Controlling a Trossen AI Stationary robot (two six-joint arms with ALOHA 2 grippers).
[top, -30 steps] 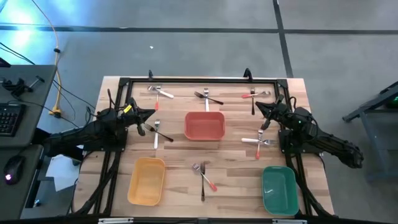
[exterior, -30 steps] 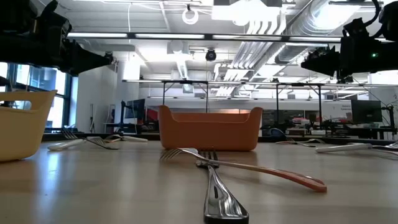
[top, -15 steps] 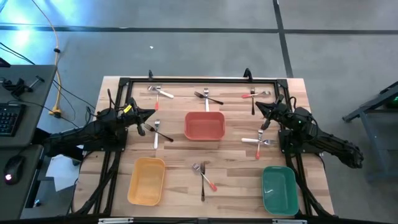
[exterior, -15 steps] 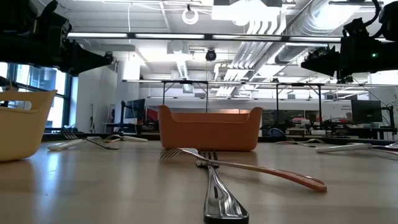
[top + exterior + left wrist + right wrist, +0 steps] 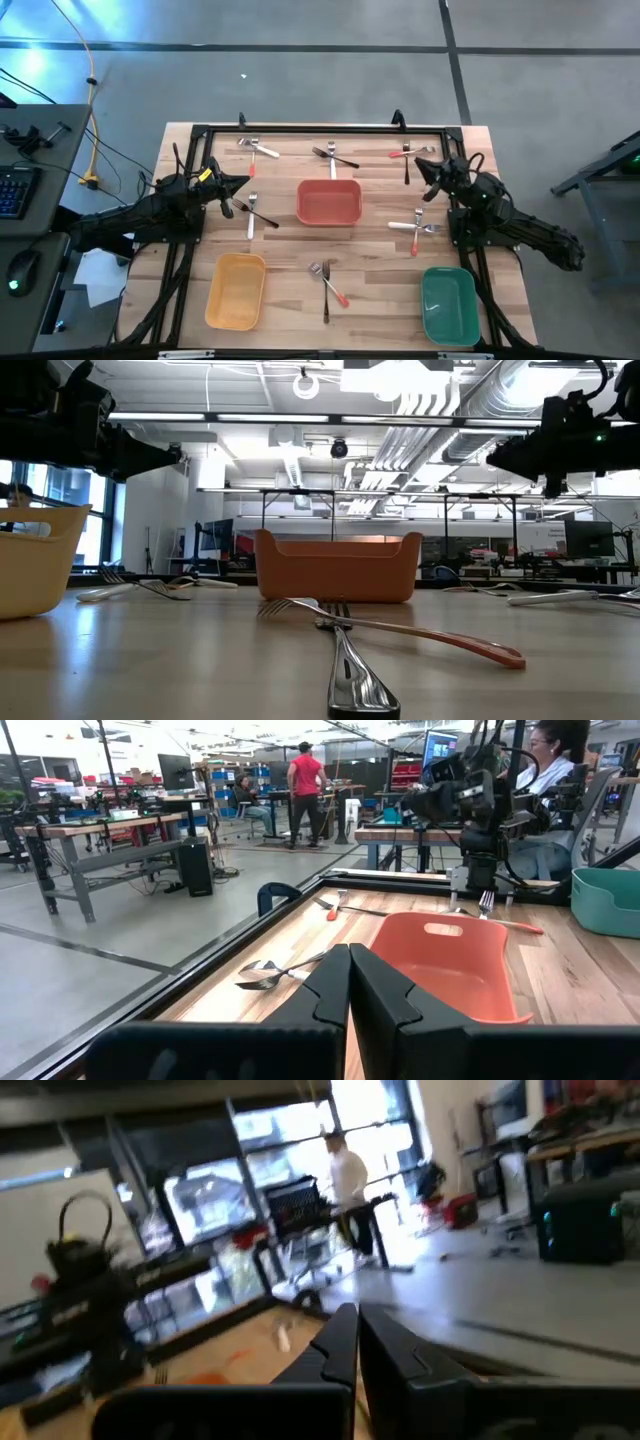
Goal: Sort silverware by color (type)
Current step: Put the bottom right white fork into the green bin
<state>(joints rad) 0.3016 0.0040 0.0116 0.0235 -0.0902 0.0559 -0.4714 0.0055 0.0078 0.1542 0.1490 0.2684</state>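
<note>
The silverware lies in crossed pairs on the wooden table: pairs at the far left (image 5: 257, 148), far middle (image 5: 335, 155) and far right (image 5: 405, 154), one by the left arm (image 5: 256, 210), one by the right arm (image 5: 417, 226), one near the front (image 5: 327, 281). Handles are red-orange, dark or pale. My left gripper (image 5: 240, 183) hovers shut above the table's left side, seen shut in its wrist view (image 5: 350, 955). My right gripper (image 5: 421, 166) hovers shut near the far-right pair and shows shut in its wrist view (image 5: 357, 1318). Neither touches anything.
A red bin (image 5: 329, 201) stands mid-table, a yellow bin (image 5: 236, 290) near left, a green bin (image 5: 449, 305) near right. A black frame rail (image 5: 320, 128) runs along the far edge. People stand and sit in the room beyond (image 5: 303, 780).
My right gripper has swung a little toward the table's far edge, nearer the far-right pair of silverware, staying shut. The left arm and all silverware have kept still.
</note>
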